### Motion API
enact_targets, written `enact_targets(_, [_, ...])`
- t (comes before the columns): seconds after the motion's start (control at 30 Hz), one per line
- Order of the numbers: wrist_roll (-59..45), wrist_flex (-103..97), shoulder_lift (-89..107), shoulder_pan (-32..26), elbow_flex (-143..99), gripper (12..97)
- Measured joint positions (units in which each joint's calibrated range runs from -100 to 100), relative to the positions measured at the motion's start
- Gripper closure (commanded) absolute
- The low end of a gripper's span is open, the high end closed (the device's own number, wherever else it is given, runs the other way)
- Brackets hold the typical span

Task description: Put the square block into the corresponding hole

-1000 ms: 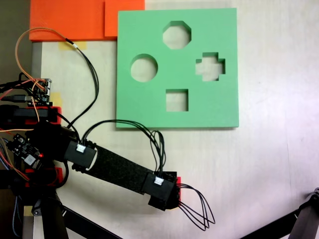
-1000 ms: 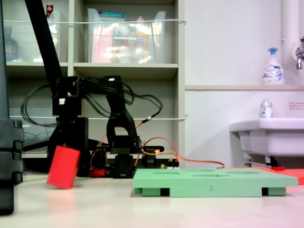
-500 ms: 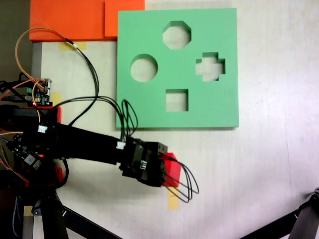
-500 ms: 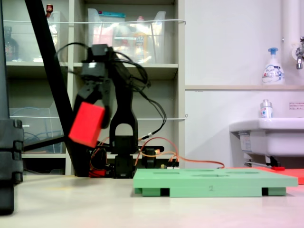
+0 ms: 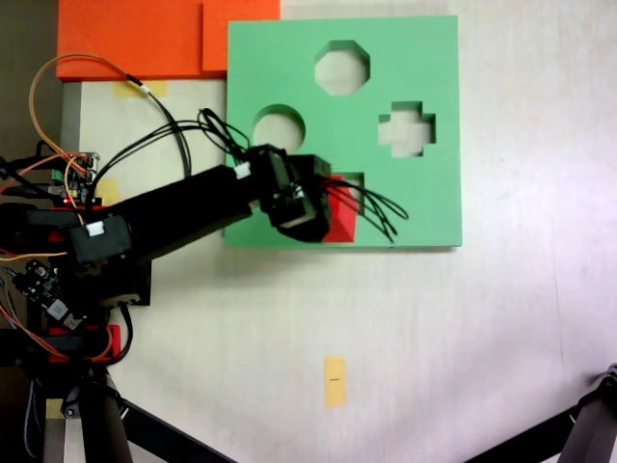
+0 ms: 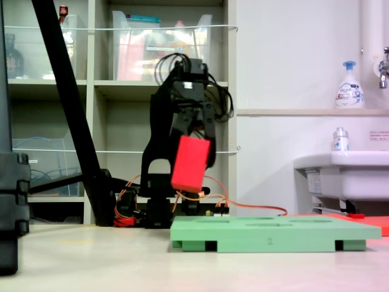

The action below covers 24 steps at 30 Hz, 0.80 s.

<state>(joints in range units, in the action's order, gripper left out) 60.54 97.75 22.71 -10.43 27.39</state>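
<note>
The gripper [image 6: 193, 146] clamps the red block [image 6: 190, 163] a little above the green board [image 6: 273, 232], near the square hole [image 5: 349, 181] — tilted, so it could jam on the hole's edge.

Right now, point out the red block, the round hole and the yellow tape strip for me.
red block [image 6: 190, 163]: the side-on fixed view, middle of its facing side.
round hole [image 5: 292, 119]: the top-down fixed view, its rim on the upper right.
yellow tape strip [image 5: 335, 380]: the top-down fixed view, its middle.
</note>
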Motion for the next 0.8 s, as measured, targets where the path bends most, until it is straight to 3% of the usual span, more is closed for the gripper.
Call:
enact_targets(0.37, [0.59,0.00,-21.20,-1.86,10.49,91.8])
enact_targets(0.8, [0.63,0.00,-26.40,-3.17,10.58,91.5])
